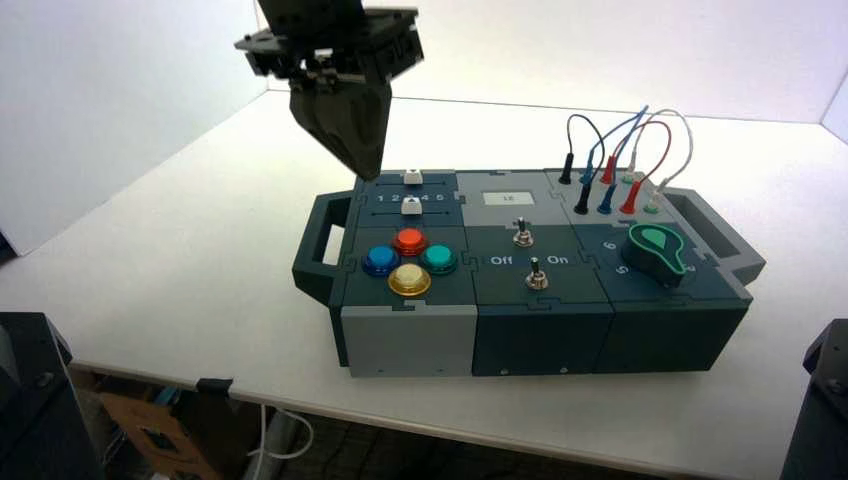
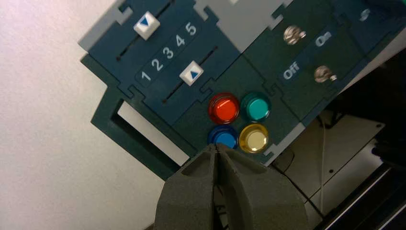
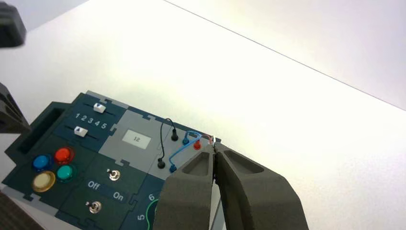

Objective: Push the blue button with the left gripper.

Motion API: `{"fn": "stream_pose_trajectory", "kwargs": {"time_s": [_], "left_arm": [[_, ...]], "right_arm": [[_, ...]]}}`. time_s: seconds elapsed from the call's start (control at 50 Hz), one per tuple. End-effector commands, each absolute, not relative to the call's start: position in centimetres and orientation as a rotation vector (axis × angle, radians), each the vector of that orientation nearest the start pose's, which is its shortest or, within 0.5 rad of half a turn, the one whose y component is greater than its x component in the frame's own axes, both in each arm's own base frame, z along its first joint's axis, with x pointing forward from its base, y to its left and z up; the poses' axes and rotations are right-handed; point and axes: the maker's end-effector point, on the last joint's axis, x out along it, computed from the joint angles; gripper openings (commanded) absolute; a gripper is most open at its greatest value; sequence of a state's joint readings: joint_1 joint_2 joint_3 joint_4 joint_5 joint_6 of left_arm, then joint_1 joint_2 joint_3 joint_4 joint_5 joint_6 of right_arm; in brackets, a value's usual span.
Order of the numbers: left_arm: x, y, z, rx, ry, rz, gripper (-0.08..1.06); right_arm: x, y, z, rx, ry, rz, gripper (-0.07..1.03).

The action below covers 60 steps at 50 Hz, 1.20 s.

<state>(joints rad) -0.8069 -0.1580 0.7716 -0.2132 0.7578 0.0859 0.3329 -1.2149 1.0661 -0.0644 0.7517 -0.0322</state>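
So far the press has not happened: the left end effector point(image 1: 362, 165) hangs in the upper left-centre of the high view, above the far end of the box point(image 1: 410, 340) near the two sliders, its fingers pinched together into one pointed wedge and gripping nothing. The blue button point(image 1: 381, 261) sits lower in that frame, at the left of a four-button cluster, well below and nearer the camera than the wedge tip. In the left wrist view the closed tip appears just under the blue button point(image 2: 223, 136), so the aim looks roughly lined up, but a clear gap of height remains. My judgement is that the approach is partly done; the descent, the contact and the push are all left.

The right end effector point(image 3: 214, 149) is seen only in its own wrist view, fingers closed and empty, raised over the wire end of the box.

The buttons are glossy translucent domes with coloured rims: blue, a red-orange button point(image 1: 409, 241), a teal button point(image 1: 438, 259) and a yellow button point(image 1: 409, 280). The box is matt dark teal and grey, built of panels with jigsaw-like seams and a moulded handle. The fingers look like matt, dark, slightly grainy plastic with hollowed flanks. The tabletop point(image 1: 200, 250) is smooth white.
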Motion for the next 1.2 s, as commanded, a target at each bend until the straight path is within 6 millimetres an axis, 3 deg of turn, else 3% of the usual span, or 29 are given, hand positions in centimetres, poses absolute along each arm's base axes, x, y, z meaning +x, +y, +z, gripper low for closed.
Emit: {"fn": "stream_pose_trajectory", "kwargs": {"time_s": [0.02,0.5,1.2], "left_arm": [[18.8,-23.7,9.3,0.402,1.328,-0.764,-0.03],[17.7,-24.7,6.8,0.462,1.386,-0.784,-0.03],[16.3,-24.8,5.7,0.499,1.429,-0.795,-0.03]], "right_arm": [[17.8,5.1,23.8,-0.180,0.565,0.289,-0.02],[18.0,5.1,23.9,-0.179,0.561,0.287,-0.02],[18.0,5.0,23.9,-0.180,0.561,0.286,-0.02]]}}
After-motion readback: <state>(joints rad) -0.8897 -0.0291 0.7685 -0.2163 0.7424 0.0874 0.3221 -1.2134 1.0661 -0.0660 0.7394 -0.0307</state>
